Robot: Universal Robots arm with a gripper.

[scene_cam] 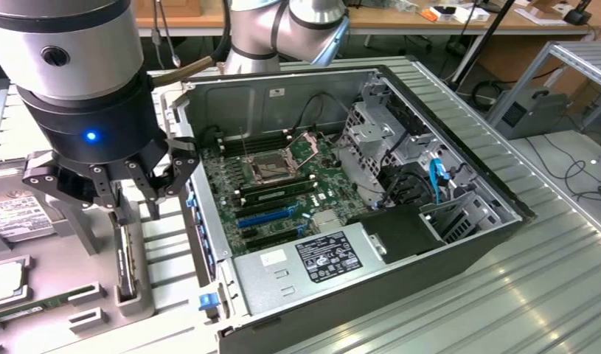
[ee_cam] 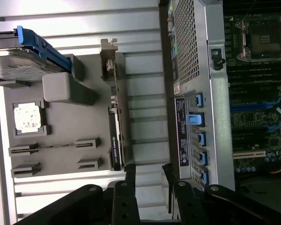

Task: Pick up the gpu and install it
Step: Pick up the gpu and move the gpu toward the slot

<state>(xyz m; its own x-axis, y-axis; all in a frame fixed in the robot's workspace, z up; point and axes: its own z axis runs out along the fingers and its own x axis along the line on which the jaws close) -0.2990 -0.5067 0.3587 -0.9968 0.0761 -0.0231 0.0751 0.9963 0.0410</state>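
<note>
Hand (scene_cam: 133,210), fingers apart, hovers just above the gpu (scene_cam: 126,258). The gpu stands on edge in a grey tray (scene_cam: 84,299), on the exterior view's left of the case (scene_cam: 251,103). Its long axis runs near-to-far, slightly off the finger gap.

Black gpu (ee_cam: 114,140); green motherboard (scene_cam: 280,184) — blue slots (scene_cam: 265,216); grey tray (ee_cam: 61,154).

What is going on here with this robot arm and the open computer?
A robot arm is working beside an open computer case. Its gripper hangs open close above the gpu, which stands on edge in a grey parts holder. The gripper holds nothing, so the card is not yet picked up, and it is not yet installed on the motherboard.
</note>
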